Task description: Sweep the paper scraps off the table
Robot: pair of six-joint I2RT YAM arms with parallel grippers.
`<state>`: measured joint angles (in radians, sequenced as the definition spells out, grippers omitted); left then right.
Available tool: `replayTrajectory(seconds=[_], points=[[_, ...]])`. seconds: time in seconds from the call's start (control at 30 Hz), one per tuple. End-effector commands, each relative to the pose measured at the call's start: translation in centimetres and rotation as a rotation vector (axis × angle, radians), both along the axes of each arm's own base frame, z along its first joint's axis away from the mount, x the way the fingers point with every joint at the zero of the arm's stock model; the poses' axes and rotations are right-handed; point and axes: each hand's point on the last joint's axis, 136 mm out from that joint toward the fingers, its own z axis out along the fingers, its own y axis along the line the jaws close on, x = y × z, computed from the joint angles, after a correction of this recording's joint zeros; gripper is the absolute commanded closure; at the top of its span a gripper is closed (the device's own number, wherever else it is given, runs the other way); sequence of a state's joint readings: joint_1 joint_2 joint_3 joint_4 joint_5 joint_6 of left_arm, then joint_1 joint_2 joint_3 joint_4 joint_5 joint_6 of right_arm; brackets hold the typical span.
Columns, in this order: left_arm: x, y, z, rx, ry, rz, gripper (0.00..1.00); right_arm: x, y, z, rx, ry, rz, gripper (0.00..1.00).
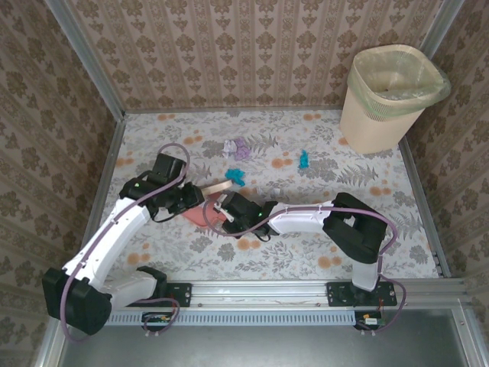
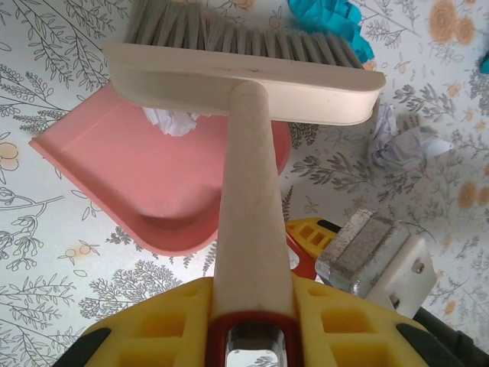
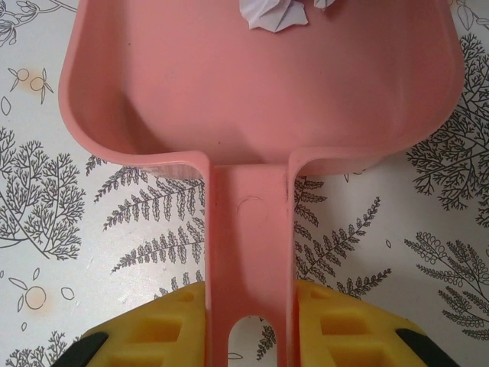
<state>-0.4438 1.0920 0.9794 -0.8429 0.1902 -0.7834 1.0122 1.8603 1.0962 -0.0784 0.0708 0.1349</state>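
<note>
At table centre, tools first.

Brush point(image 2: 244, 73): cream, with grey bristles. The left gripper point(image 2: 252, 306) is pressed tight on the handle, a yellow finger on either side. The head hangs over the dustpan's front lip, bristles pointing down.

Dustpan point(image 3: 252, 92): pink, lying flat on the table point(image 1: 306, 252). The right gripper point(image 3: 248, 325) pinches its handle from both sides, and the mouth faces the brush.

Scraps, gathered: one white wad point(image 3: 271, 11) sits inside the dustpan at its front edge, just under the bristles.

Scraps, loose:
- A teal wad point(image 2: 328, 15) lies just beyond the brush head.
- A white wad point(image 2: 405, 145) lies near the dustpan's side, apart from it.
- A second teal wad point(image 1: 304, 159) lies well apart, toward the bin point(image 1: 391, 95).

Bin: cream, bag-lined, at the far right corner.

Handling, as judged:
- The scraps look very light, soft and springy, so a hard stroke would likely send them rolling or skipping.
- They are not for gripping. Take them with the bristle tips, from the side away from the dustpan, and draw them low and slow toward its mouth.
- Keep the lip flat on the table so no scrap slips under it.
- Keep the dustpan level once it is loaded, since a tilt would probably spill the white wad.
</note>
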Motion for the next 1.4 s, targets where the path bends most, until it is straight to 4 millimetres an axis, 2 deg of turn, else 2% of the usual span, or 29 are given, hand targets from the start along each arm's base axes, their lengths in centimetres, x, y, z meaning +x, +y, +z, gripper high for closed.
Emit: replayTrajectory(seconds=[0.0,0.13,0.23,0.5,0.8,0.97,1.17,1.37], points=[[-0.1,0.0,2.0,-0.035,-0.048,0.024,1.0,0.2,0.0,0.3,0.012,0.008,-0.01,1.0],[0.2,1.2,3.1,-0.042,-0.09,0.073,1.0,0.2,0.0,0.5,0.015,0.005,-0.012,1.0],[0.4,2.0,2.7,-0.049,-0.094,0.112,1.0,0.2,0.0,0.5,0.014,0.006,-0.011,1.0],[-0.5,1.3,1.6,-0.096,-0.052,0.087,1.0,0.2,0.0,0.6,0.021,0.007,-0.011,1.0],[-3.1,0.8,1.1,-0.15,-0.037,0.077,1.0,0.1,0.0,0.7,0.028,0.011,-0.01,1.0],[-3.8,-0.4,1.9,-0.24,-0.05,0.051,1.0,0.1,0.1,0.8,0.036,0.012,-0.009,1.0],[-3.6,-1.4,2.4,-0.311,-0.059,0.041,1.0,0.0,0.1,1.2,0.061,-0.002,-0.006,1.0],[-2.7,-0.3,4.5,-0.28,-0.146,0.079,1.0,-0.2,0.2,1.9,0.094,-0.015,0.008,1.0]])
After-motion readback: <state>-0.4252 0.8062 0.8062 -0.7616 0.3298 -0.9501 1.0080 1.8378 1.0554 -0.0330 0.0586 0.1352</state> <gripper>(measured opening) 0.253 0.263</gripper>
